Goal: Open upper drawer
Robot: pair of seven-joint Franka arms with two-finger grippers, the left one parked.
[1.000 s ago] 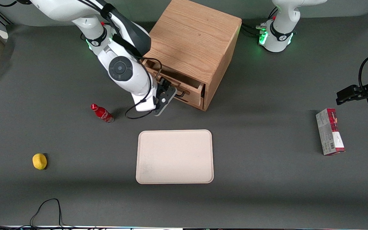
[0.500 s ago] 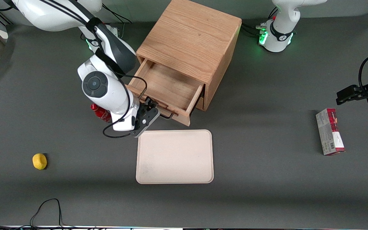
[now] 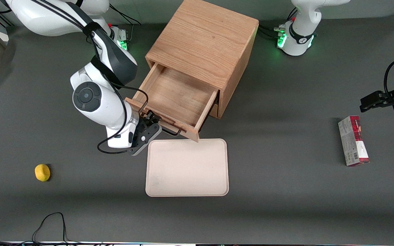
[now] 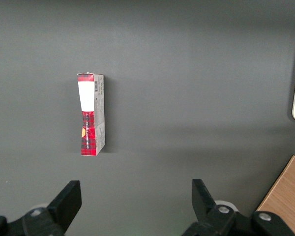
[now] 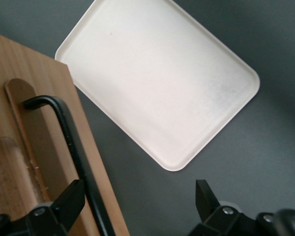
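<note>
The oak cabinet [image 3: 204,41] stands at the back middle of the table. Its upper drawer [image 3: 176,94] is pulled far out, and its shallow wooden inside is bare. My right gripper [image 3: 150,120] is at the drawer's front, at the end of the dark bar handle [image 3: 171,131] nearer the working arm's side. In the right wrist view the gripper [image 5: 137,199] is open wide. The handle [image 5: 71,142] runs between the fingers, close beside one finger [image 5: 66,202] and apart from the other. The drawer front [image 5: 24,78] shows beside it. The lower drawer is mostly hidden under the upper one.
A beige tray [image 3: 186,167] lies just nearer the front camera than the drawer front, almost touching its corner; it also shows in the right wrist view [image 5: 157,83]. A yellow lemon [image 3: 42,172] lies toward the working arm's end. A red box [image 3: 353,140] lies toward the parked arm's end.
The upper drawer has slid from nearly shut to far out. My gripper moved with the handle toward the front camera. The arm now hides the red bottle.
</note>
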